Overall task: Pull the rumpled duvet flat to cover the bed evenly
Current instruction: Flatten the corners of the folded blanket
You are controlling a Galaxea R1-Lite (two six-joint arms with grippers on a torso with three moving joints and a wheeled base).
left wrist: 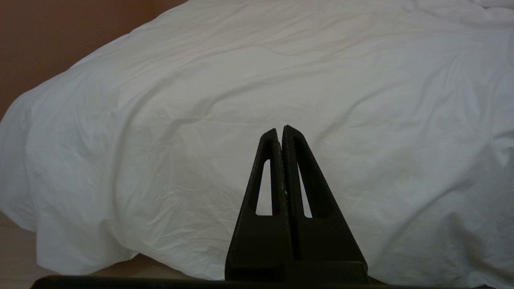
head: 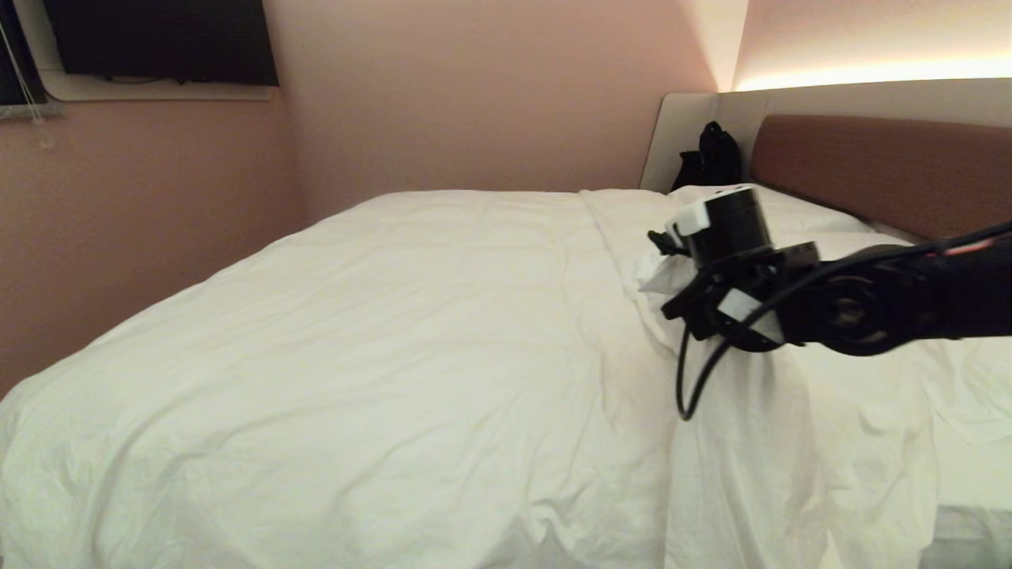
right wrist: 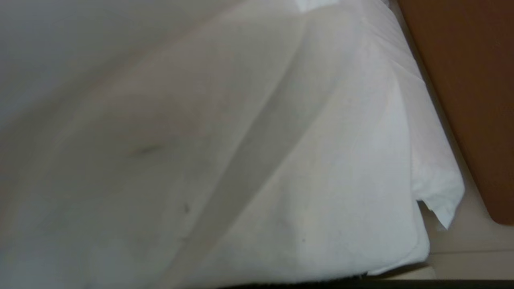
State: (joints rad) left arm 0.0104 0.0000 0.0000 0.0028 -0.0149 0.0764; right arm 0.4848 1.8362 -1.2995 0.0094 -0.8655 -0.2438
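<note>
One puffy white creased duvet (head: pixel 379 340) over one low bed with brown padded headboard (head: pixel 885 170). Two claws: right gripper (head: pixel 662 265) pinching duvet fabric; left gripper (left wrist: pixel 281 132) closed, empty.

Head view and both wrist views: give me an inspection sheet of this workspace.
Surface: bed, brown headboard in a pale surround.
Job's things: duvet spread over most of the bed, creased; bunched ridge on the right side under the right arm.
Clutter: black bag by the headboard.
End effectors: right end effector shut on a raised fold of the duvet; left end effector shut, empty, facing the duvet's hanging edge.
Cables: black cable looping below the right wrist.
Surroundings: pink walls, dark screen upper left.
</note>
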